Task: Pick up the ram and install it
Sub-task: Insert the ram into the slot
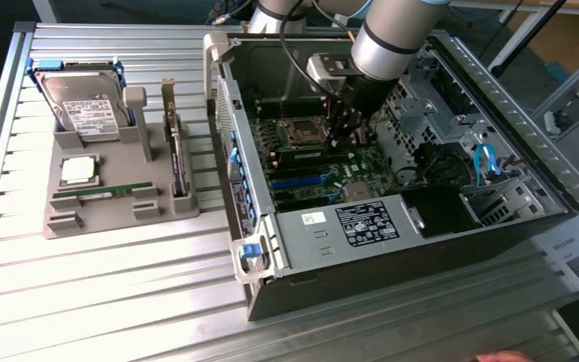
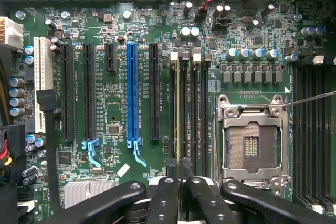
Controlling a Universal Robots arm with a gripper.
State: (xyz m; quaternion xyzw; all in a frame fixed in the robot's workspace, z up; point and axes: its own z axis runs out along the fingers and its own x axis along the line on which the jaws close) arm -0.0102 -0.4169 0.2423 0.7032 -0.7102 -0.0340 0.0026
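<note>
My gripper (image 1: 353, 136) reaches down into the open computer case (image 1: 300, 226), over the motherboard (image 1: 320, 166). In the wrist view the gripper (image 2: 180, 174) is shut on the ram (image 2: 179, 114). The ram is seen edge-on as a thin pale strip running along the first of the black memory slots (image 2: 197, 114), beside the empty processor socket (image 2: 253, 142). Whether the ram is pressed fully home I cannot tell. A similar green stick (image 1: 103, 194) lies in the grey holder (image 1: 118, 219) outside the case.
The holder on the slatted table also carries a hard drive (image 1: 84, 102), a square silver chip (image 1: 78, 170) and a dark expansion card (image 1: 178, 162). A blue slot (image 2: 131, 93) and black slots flank the memory bank. A hand (image 1: 500, 356) shows at the table's near edge.
</note>
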